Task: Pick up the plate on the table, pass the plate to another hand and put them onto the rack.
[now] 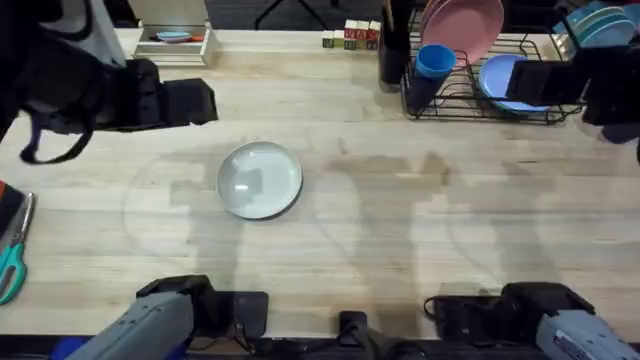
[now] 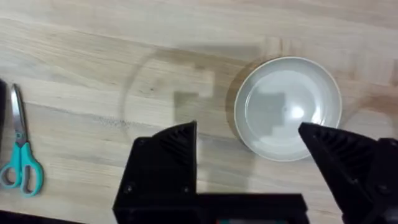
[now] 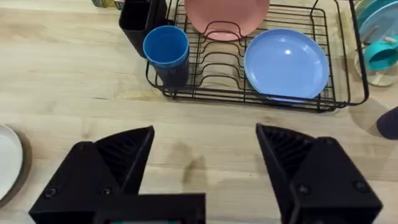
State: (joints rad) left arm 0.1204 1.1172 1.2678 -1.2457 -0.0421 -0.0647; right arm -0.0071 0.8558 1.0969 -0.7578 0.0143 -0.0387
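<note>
Both arm bases sit cropped at 6 o'clock in the overhead view. Left gripper (image 2: 249, 146) fingers spread apart, holding nothing, hovering over the table (image 1: 400, 230); its far finger (image 2: 348, 155) overlaps the plate's near edge in the left wrist view, contact unclear. Teal scissors (image 1: 12, 262) at 9 o'clock, partly cut off. Plate (image 1: 260, 179) lies flat, just left of centre, glossy glare on it. Right gripper (image 3: 205, 155) fingers also apart, empty, short of the rack (image 3: 311, 104). Rack at 2 o'clock holds a pink plate (image 3: 227, 15) (upright, top cropped), light blue plate (image 3: 286, 63) leaning, blue cup (image 3: 166, 46) on its left end.
</note>
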